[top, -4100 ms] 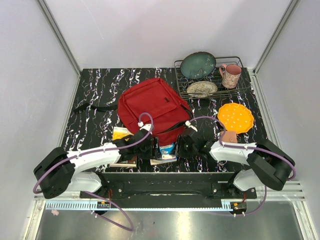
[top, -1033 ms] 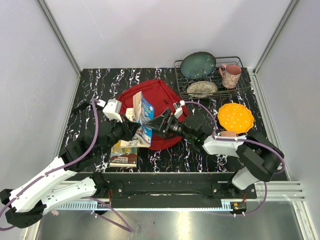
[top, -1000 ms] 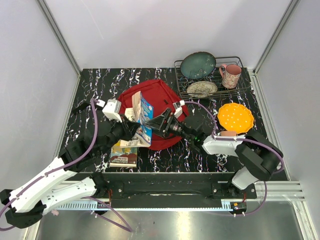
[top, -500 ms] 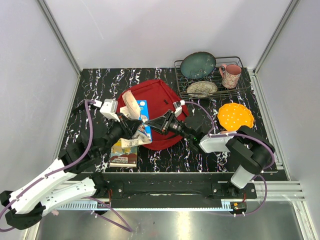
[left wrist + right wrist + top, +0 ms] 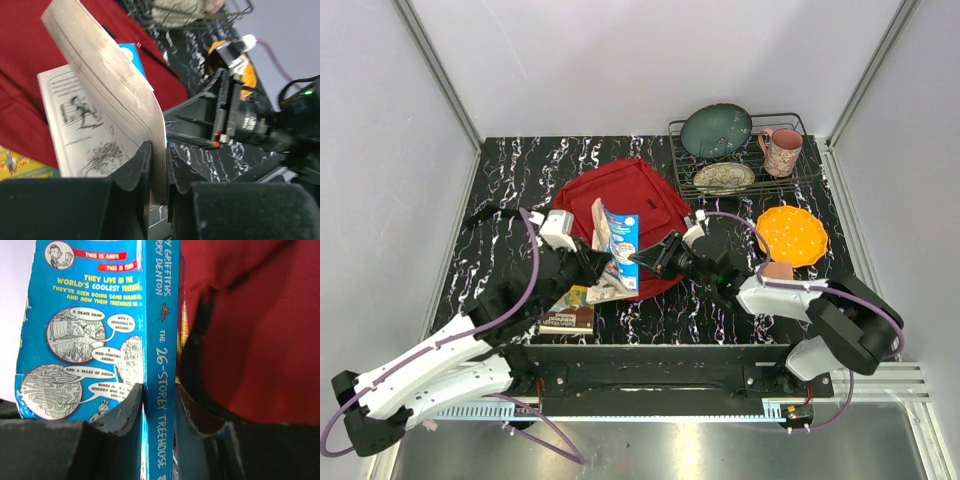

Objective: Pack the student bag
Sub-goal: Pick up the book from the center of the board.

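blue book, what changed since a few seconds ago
The blue book was lifted from the table's near edge and now stands above the red backpack. The left gripper grips its pages; the right gripper, open a second ago, has closed on its spine. The orange plate, wire rack and pink mug stayed put.

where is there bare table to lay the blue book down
Best: far-left corner, between the red backpack and the left wall. A smaller strip lies at the near edge, between the book stack and right arm. The right side is crowded: wire rack, orange plate.
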You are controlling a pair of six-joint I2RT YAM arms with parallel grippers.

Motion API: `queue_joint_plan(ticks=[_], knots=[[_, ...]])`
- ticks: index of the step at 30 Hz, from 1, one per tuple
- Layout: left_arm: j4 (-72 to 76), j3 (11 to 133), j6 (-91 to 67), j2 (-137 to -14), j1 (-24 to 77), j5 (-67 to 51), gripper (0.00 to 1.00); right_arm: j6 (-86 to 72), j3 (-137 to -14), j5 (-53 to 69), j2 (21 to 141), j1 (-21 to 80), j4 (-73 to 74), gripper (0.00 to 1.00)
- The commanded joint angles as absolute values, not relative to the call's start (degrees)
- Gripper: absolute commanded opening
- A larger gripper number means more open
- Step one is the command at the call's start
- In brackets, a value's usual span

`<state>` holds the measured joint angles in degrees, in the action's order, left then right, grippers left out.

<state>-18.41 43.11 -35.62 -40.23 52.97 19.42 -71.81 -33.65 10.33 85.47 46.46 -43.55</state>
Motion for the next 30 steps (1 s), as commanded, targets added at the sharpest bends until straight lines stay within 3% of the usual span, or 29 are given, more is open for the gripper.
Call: queue_joint_plan(ticks=[1, 5, 14, 26, 30], knots=[[-15.2, 38.6, -39.9, -42.9, 53.1, 19.2, 0.00, -68.4, -35.0, 7.9, 78.6, 47.7, -30.4, 0.02], [-14.8, 32.8, -44.5, -43.2, 52.6, 17.9, 0.00, -67.7, -34.7, 8.3, 79.0, 47.8, -27.8, 0.10], [-8.7, 25.8, -50.5, -45.1, 49.3, 10.0, 0.00, -69.2, -35.6, 13.6, 83.1, 47.8, -33.0, 0.64], [-6.7, 24.3, -50.5, -46.7, 47.8, 6.2, 0.00, -71.6, -38.1, 18.7, 88.2, 47.7, -42.9, 0.67], [-5.7, 24.2, -50.5, -47.7, 47.7, 4.8, 0.00, -74.3, -38.1, 17.5, 89.6, 47.8, -44.0, 0.75]])
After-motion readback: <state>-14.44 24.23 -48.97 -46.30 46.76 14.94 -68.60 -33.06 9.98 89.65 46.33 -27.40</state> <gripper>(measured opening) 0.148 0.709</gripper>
